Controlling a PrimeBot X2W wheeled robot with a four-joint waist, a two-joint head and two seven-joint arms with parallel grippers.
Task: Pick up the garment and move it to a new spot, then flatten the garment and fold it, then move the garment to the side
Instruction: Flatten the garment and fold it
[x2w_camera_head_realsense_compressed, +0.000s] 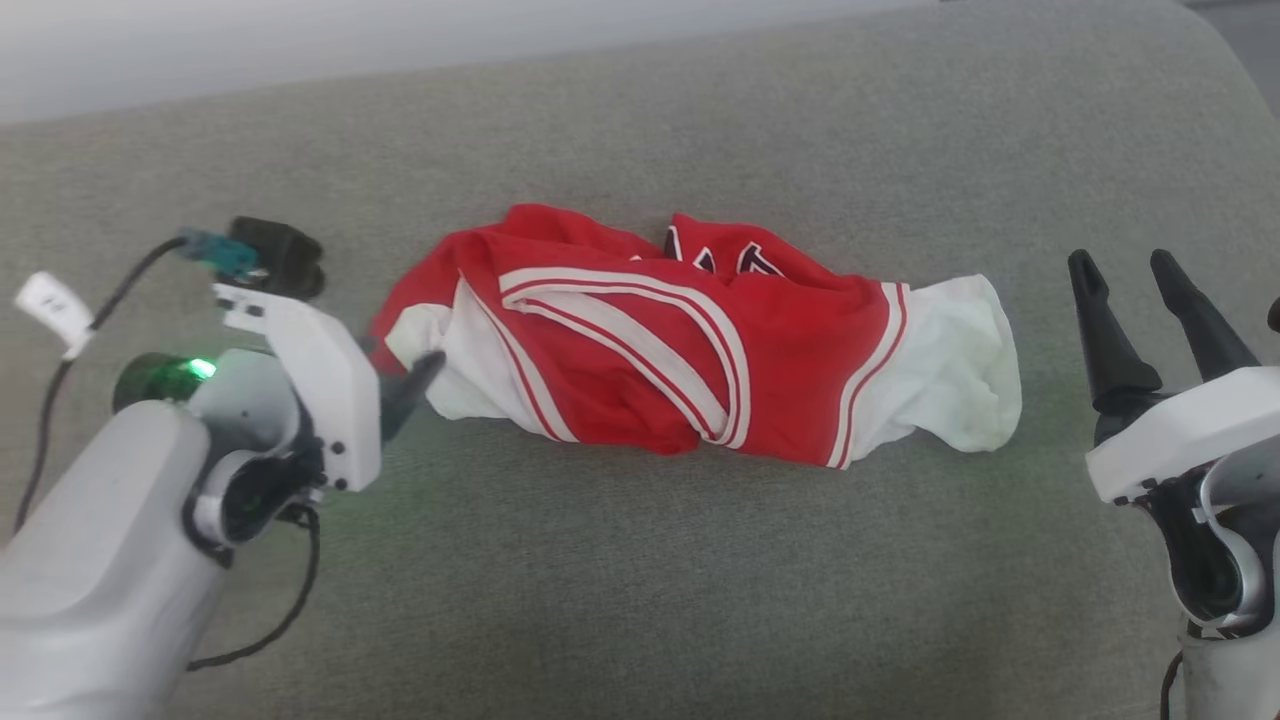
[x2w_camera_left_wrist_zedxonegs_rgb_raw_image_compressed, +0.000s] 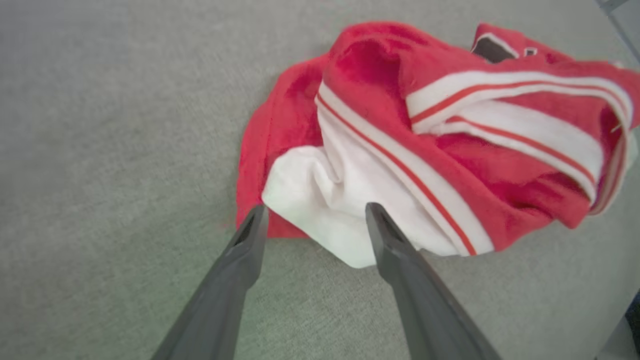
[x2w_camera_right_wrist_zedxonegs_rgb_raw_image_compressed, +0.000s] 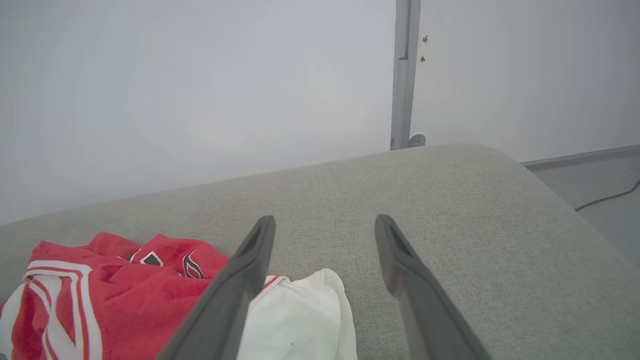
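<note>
The red garment (x2w_camera_head_realsense_compressed: 690, 340) lies crumpled in the middle of the grey cushion, with white panels at both ends and striped trim across it. My left gripper (x2w_camera_head_realsense_compressed: 415, 375) is at its left end, open, fingers pointing right at the white panel. In the left wrist view the garment (x2w_camera_left_wrist_zedxonegs_rgb_raw_image_compressed: 430, 145) fills the upper right, and the left gripper (x2w_camera_left_wrist_zedxonegs_rgb_raw_image_compressed: 315, 212) has its tips on either side of the white fold, not closed on it. My right gripper (x2w_camera_head_realsense_compressed: 1125, 265) stands open, apart from the garment's right end. In the right wrist view the garment (x2w_camera_right_wrist_zedxonegs_rgb_raw_image_compressed: 125, 295) lies lower left of the open right gripper (x2w_camera_right_wrist_zedxonegs_rgb_raw_image_compressed: 325, 222).
The grey sofa cushion (x2w_camera_head_realsense_compressed: 640, 560) extends all around the garment, with its rounded right edge (x2w_camera_right_wrist_zedxonegs_rgb_raw_image_compressed: 550, 190) dropping to the floor. A pale wall (x2w_camera_right_wrist_zedxonegs_rgb_raw_image_compressed: 200, 90) and a grey post (x2w_camera_right_wrist_zedxonegs_rgb_raw_image_compressed: 402, 75) stand behind. A cable with a white tag (x2w_camera_head_realsense_compressed: 55, 305) hangs from my left wrist.
</note>
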